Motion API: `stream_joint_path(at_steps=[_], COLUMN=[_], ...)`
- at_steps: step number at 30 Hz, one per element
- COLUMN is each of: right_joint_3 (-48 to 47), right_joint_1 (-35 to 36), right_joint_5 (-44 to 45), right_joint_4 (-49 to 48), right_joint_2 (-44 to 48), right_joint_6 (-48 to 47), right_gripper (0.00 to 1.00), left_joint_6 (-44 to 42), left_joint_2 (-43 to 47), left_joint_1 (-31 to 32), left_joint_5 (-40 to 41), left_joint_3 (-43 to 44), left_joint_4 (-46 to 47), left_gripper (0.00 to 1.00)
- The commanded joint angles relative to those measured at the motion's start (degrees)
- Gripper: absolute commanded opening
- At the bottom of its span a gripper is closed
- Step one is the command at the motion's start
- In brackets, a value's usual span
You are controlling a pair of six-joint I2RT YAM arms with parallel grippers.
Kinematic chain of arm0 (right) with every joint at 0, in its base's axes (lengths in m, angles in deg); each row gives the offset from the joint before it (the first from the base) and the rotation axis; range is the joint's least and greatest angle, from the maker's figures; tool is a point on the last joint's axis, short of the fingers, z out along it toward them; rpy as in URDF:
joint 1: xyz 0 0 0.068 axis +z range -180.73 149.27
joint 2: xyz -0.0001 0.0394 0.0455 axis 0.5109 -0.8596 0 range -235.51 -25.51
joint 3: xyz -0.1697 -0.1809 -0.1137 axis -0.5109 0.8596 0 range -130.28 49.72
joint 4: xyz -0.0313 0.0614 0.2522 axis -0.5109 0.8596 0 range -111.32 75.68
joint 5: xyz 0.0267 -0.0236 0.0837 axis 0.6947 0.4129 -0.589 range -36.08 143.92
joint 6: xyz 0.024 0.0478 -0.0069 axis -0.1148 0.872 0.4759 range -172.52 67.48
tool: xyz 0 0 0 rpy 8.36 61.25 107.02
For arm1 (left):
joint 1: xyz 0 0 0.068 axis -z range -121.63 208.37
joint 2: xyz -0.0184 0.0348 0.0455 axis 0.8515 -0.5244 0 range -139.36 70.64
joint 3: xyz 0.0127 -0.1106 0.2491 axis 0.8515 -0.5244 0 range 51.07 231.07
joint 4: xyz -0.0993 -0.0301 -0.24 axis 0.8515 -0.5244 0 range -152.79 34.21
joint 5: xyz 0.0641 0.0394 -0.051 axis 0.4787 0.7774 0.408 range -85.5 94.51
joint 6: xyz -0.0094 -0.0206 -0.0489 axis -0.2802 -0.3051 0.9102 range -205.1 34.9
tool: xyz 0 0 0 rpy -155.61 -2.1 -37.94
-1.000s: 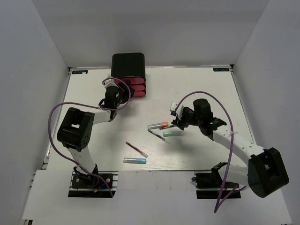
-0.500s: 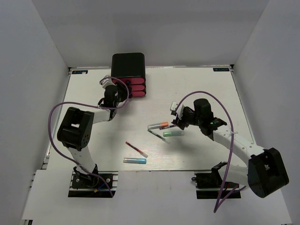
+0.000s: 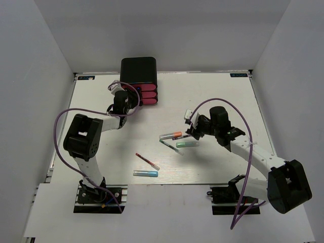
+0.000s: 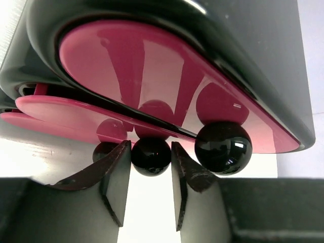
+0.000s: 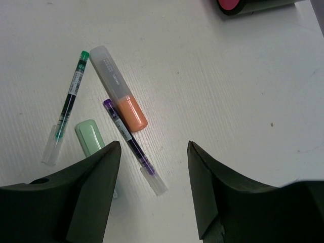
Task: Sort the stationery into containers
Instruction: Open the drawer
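Note:
The containers are pink-red drawers (image 3: 148,94) stacked in a black cabinet (image 3: 137,68) at the back left. My left gripper (image 4: 151,152) is at their fronts, its fingers closed against both sides of the middle black knob (image 4: 151,158); a larger knob (image 4: 223,147) sits to its right. The stationery lies mid-table. My right gripper (image 5: 154,152) hovers open above an orange-tipped marker (image 5: 119,88), a thin purple pen (image 5: 132,147), a thin green pen (image 5: 68,101) and a light green marker (image 5: 91,136). A thin red pen (image 3: 147,161) and a light blue marker (image 3: 145,173) lie nearer the front.
White walls enclose the table (image 3: 217,96) on three sides. The left arm's purple cable (image 3: 58,131) loops out to the left, and the right arm's cable (image 3: 243,121) arches over its forearm. The cabinet's corner (image 5: 253,5) shows at the top of the right wrist view.
The left gripper has moved a little toward the drawers and its fingers have closed in on the knob. The right arm and the pens have not moved.

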Motion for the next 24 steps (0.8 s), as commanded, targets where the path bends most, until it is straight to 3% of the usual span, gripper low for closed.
stream_joint_path(at_steps=[1, 7, 18, 20, 24], right_joint_3=[0.0, 0.0, 0.1, -0.1, -0.6], right_joint_1=[-0.4, -0.4, -0.4, -0.5, -0.4], right_joint_5=[-0.9, -1.0, -1.6, -1.8, -1.9], right_joint_4=[-1.7, -1.8, -2.0, -2.0, -1.6], right_joint_2=[1.1, 1.1, 0.8, 0.5, 0.4], right_joint_6=[0.0, 0.1, 0.1, 0.1, 0.1], right_gripper=[0.62, 0.62, 0.62, 0.62, 0.62], left_joint_6=[-0.5, -0.5, -1.0, -1.0, -2.2], left_joint_2=[-0.1, 1.9, 12.6, 13.2, 15.1], left_joint_1=[-0.2, -0.2, 1.0, 1.0, 1.0], left_joint_5=[0.7, 0.7, 0.7, 0.7, 0.7], left_joint_3=[1.7, -1.0, -14.2, -14.8, -14.8], left_joint_4=[-0.3, 0.3, 0.3, -0.2, -1.9], left_gripper=[0.39, 0.17, 0.17, 0.23, 0.26])
